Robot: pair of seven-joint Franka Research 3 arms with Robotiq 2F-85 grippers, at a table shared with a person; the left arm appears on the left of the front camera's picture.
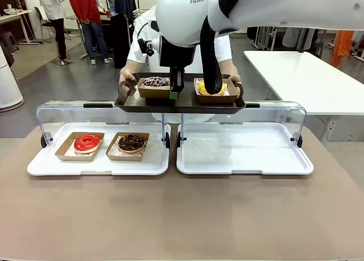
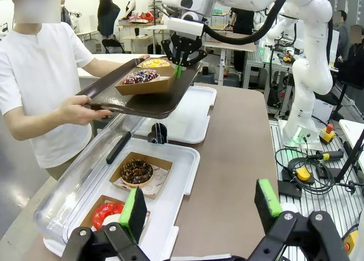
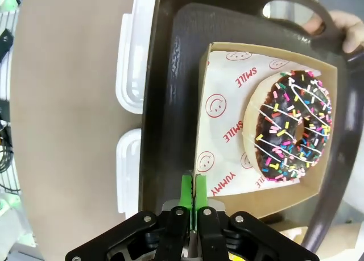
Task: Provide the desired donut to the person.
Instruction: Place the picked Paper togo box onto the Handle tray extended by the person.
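- My right gripper (image 3: 189, 188) is pinched tight on the near wall of the sprinkle donut's box (image 3: 200, 130), green pads pressed together on the card edge.
- That box sits on the dark tray (image 1: 176, 104) the person (image 2: 34, 85) holds up by both handles above the far side of the table (image 1: 182, 215).
- The sprinkle donut (image 3: 293, 127) lies in its box; a yellow donut (image 1: 207, 88) sits boxed beside it on the tray.
- My left gripper (image 2: 199, 207) hangs open over the table, holding nothing.
- Below it, a red donut (image 1: 86, 142) and a chocolate donut (image 1: 131, 141) rest in boxes in the left case (image 1: 96, 165).
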